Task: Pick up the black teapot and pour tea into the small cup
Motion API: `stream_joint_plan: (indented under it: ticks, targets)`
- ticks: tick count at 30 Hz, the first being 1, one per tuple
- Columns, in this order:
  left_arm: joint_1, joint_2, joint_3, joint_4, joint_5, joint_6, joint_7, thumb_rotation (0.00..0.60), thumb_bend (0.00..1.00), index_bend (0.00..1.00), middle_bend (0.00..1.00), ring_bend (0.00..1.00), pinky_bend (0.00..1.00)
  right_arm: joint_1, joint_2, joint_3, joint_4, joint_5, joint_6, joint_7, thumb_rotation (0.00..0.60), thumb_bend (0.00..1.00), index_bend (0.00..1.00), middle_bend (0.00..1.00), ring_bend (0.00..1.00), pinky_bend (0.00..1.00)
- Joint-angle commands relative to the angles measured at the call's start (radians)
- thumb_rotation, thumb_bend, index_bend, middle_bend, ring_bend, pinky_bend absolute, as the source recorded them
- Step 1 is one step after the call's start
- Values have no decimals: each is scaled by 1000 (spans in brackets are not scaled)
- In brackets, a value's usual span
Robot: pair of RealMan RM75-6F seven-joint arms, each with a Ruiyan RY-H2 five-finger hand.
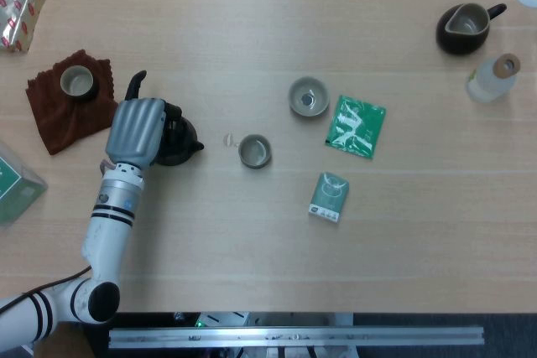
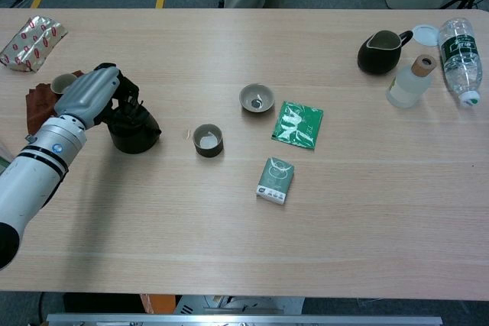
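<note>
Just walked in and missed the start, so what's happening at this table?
The left robot hand is wrapped around the black teapot near the table's left side, gripping it from the side. The teapot looks upright, on or just above the table, and nothing is being poured. The small cup stands apart to its right. The right robot hand is not in view.
</note>
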Motion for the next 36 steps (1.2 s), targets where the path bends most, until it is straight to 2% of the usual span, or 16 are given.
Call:
stream_joint_plan:
  ticks: [1, 8, 13, 15, 17, 24, 31, 36]
  targets:
    - [2, 4, 2, -3, -7, -5, 6, 573, 303, 686, 749, 548, 56, -1, 0, 0, 0, 0, 0, 0, 600, 185, 145, 213, 115, 164]
    - [5, 9, 4, -8, -24, -13, 14, 534, 302, 671, 717, 519, 56, -4, 2, 0, -1, 1, 3, 3, 600, 185, 145, 213, 115, 164]
    - [4, 11, 2, -14, -21, -6, 16, 513, 301, 622, 682, 486, 56, -5, 4, 1, -3, 1, 3, 5, 600, 185, 145, 213, 115, 164]
    - [4, 16, 2, -24, -23, -7, 21, 484, 301, 606, 665, 469, 56, -5, 4, 1, -3, 1, 3, 5, 600, 185, 145, 213, 115, 164]
    - [4, 23, 1, -34, -26, -7, 28, 430, 301, 588, 644, 450, 56, -5, 3, 2, -2, 2, 2, 6, 600, 185, 145, 213, 115, 164]
    - [1, 51, -8, -88, -50, -17, 42, 392, 300, 493, 591, 388, 56, -3, 4, 4, -4, -1, 1, 8, 600, 185, 145, 213, 115, 164]
    - [-11, 82, -9, -140, -71, -48, 51, 361, 301, 311, 371, 201, 56, -4, 7, 4, -8, -2, 3, 8, 600, 185, 145, 213, 115, 164]
    - [-18, 100, -12, -168, -68, -56, 38, 358, 300, 263, 295, 159, 56, -10, 10, 3, -8, -4, 9, 15, 600, 185, 145, 213, 115, 164]
